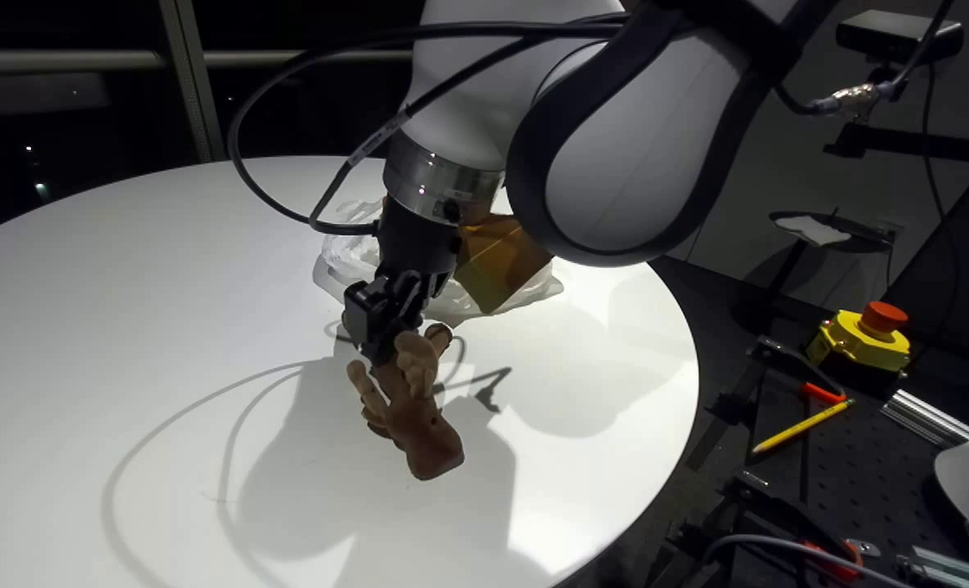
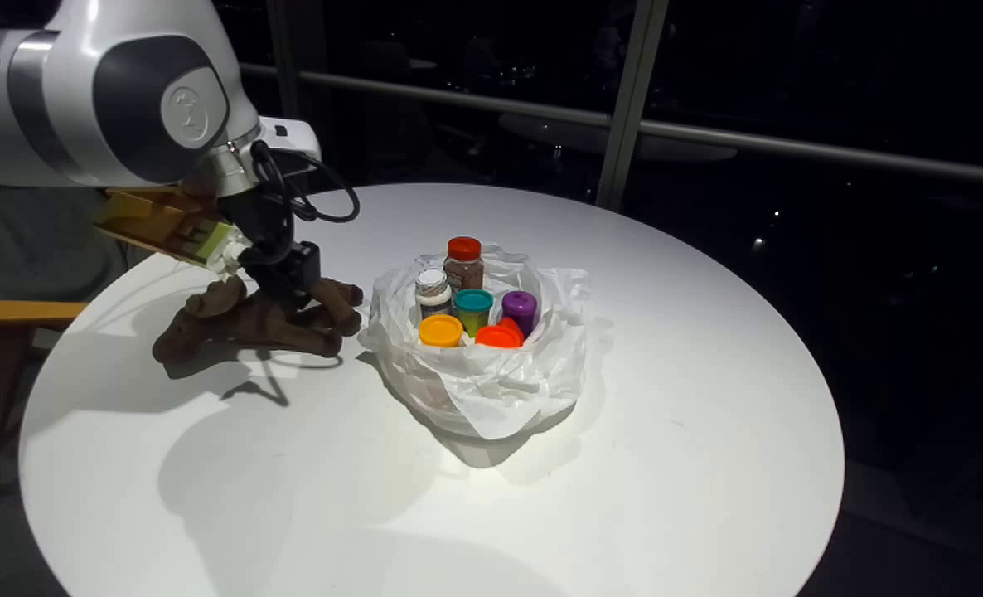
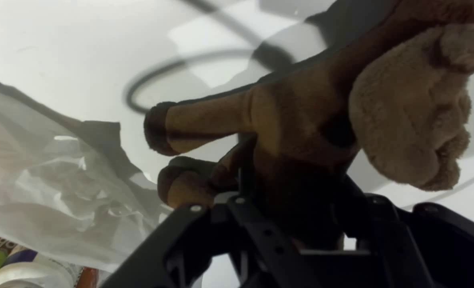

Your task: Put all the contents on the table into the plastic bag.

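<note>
Just beside plastic bag, gripper is closing on brown plush. Cups & 2 btls sit w/in bag.

The plush moose is matt cloth with a short, soft nap, fuzzier on its pale antlers. The plastic bag looks thin, crinkled and translucent, with bright glints on its creases. The teal lid, orange-yellow lid and red bottle cap look like smooth plastic. The table is smooth with a faint sheen. The gripper is matt, with shiny metal pins; the arm casing is glossy plastic, the wrist collar bare metal.
</note>
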Controlling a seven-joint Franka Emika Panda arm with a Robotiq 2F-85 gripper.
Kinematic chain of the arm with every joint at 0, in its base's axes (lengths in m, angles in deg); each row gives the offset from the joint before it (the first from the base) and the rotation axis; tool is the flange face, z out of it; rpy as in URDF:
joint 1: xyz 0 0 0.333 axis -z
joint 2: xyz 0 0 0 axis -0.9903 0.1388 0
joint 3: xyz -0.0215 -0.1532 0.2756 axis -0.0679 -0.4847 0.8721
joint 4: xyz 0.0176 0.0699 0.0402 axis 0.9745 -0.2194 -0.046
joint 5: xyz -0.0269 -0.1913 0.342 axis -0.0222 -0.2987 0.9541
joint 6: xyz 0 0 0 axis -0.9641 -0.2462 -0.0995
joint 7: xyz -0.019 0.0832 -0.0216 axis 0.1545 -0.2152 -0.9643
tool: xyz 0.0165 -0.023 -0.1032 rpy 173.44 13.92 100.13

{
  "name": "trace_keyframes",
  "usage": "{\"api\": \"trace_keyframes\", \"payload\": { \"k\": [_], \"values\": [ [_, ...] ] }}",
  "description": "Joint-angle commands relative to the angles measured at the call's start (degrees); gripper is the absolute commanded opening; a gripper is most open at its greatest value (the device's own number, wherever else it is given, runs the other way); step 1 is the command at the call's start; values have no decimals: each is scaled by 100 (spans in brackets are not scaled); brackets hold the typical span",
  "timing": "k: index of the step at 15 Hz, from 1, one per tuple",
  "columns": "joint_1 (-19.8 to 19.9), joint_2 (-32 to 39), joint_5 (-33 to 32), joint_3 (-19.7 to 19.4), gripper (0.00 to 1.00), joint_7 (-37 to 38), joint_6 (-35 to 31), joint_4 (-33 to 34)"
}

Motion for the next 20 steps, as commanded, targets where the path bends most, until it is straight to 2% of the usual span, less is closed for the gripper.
{"api": "trace_keyframes", "payload": {
  "k": [1, 4, 5, 7, 9, 11, 12, 16, 20],
  "values": [
    [26, -261, 157, -77, 23, -82, -14, -96],
    [86, -811, 185, -95, 14, -98, 26, -400],
    [35, -1013, 137, -166, 16, -61, 53, -493],
    [-689, -1555, -444, -1027, 15, 371, 247, -694],
    [-1312, -1948, -1308, -1853, 15, 728, 706, -693],
    [-1994, -2055, -2355, -2756, 16, 1264, 1128, -385],
    [-2227, -2023, -2858, -3056, 16, 1489, 1340, -181],
    [-2676, -1564, -4882, -3615, 16, 2757, 1570, 277],
    [-2957, -1151, -6672, -3812, 16, 4049, 2126, 411]
  ]
}}
